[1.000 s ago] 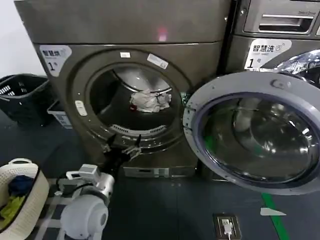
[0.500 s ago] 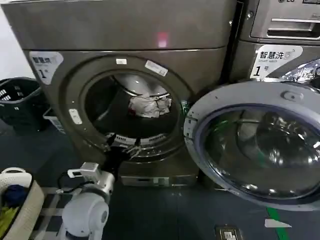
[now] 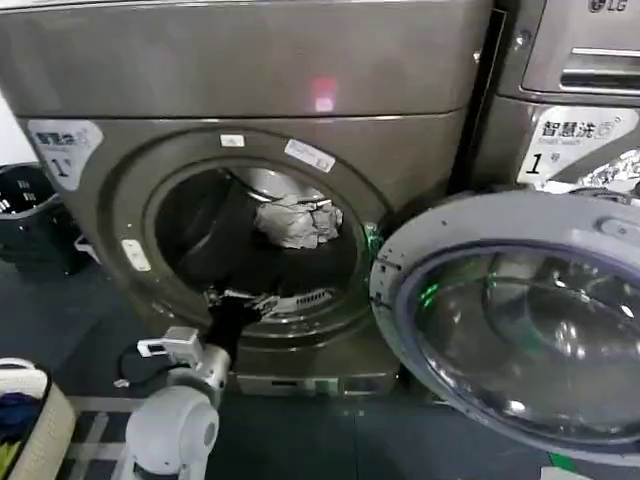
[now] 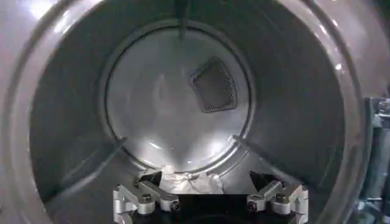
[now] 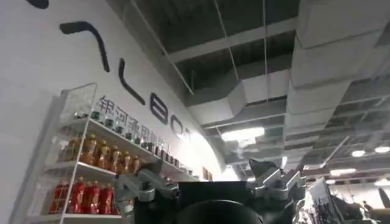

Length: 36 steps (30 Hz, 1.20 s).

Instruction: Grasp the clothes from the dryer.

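Right now the left gripper [image 4: 210, 198] sits at the lower lip of the porthole, its two fingers spread wide with nothing between them, aimed straight into the drum of the dryer [image 3: 250, 70]. Just ahead of the open fingers and deeper in, the clothes [image 4: 183, 181] lie as a small crumpled white bundle on the drum floor, against the back wall; from the head view the clothes [image 3: 297, 222] sit beyond and above the gripper [image 3: 240, 300]. They look light, limp and wrinkled, so a raised fold at the top of the heap is likely the surest bite. The right gripper [image 5: 210, 182] is parked pointing at the ceiling, fingers apart and empty.
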Each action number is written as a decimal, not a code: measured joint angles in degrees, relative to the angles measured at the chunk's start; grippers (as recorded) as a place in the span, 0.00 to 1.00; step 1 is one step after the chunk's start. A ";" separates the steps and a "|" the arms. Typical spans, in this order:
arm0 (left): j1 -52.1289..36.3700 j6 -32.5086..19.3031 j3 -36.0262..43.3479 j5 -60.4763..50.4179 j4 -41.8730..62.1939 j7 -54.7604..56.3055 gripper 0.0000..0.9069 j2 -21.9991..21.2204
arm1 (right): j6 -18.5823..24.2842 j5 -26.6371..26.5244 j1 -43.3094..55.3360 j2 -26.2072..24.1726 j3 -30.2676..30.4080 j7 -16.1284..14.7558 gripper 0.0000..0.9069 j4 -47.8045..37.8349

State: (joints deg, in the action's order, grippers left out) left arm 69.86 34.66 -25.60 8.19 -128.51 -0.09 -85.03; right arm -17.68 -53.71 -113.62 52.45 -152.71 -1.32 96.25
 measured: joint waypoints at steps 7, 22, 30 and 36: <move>-0.05 0.01 -0.08 0.00 -0.01 -0.05 1.00 0.01 | 0.02 0.00 -0.08 -0.33 -0.26 0.02 1.00 -0.09; -0.97 -0.01 0.05 0.01 0.42 -0.26 1.00 -0.07 | 0.15 0.17 -0.17 -0.59 -0.81 -0.02 1.00 -0.92; -0.95 -0.04 0.21 0.01 0.71 -0.29 1.00 0.03 | 0.31 0.23 -0.01 -0.30 -0.71 -0.12 1.00 -0.96; -0.91 -0.07 0.24 0.00 0.75 -0.29 1.00 0.23 | 0.33 0.17 -0.11 -0.25 -0.54 -0.28 1.00 -0.75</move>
State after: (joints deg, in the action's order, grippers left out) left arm 68.95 34.59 -25.36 8.19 -127.76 -0.39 -84.80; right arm -17.35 -53.53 -113.73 52.20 -153.25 -1.61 95.50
